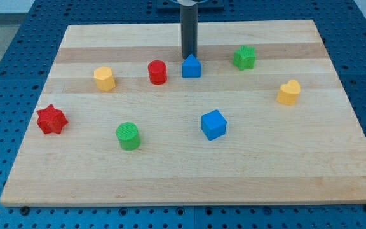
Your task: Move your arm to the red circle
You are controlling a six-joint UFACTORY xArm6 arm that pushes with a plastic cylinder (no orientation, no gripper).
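Note:
The red circle (157, 72) is a short red cylinder in the upper middle of the wooden board. My tip (189, 56) is at the lower end of the dark rod, just above the blue house-shaped block (191, 66) in the view and touching or almost touching it. The tip is to the right of the red circle, about one block's width away from it.
A yellow hexagonal block (105, 78) lies left of the red circle. A red star (51, 119) sits at the left edge, a green cylinder (128, 135) and a blue cube (213, 124) lower down, a green star (244, 57) upper right, a yellow heart (289, 92) right.

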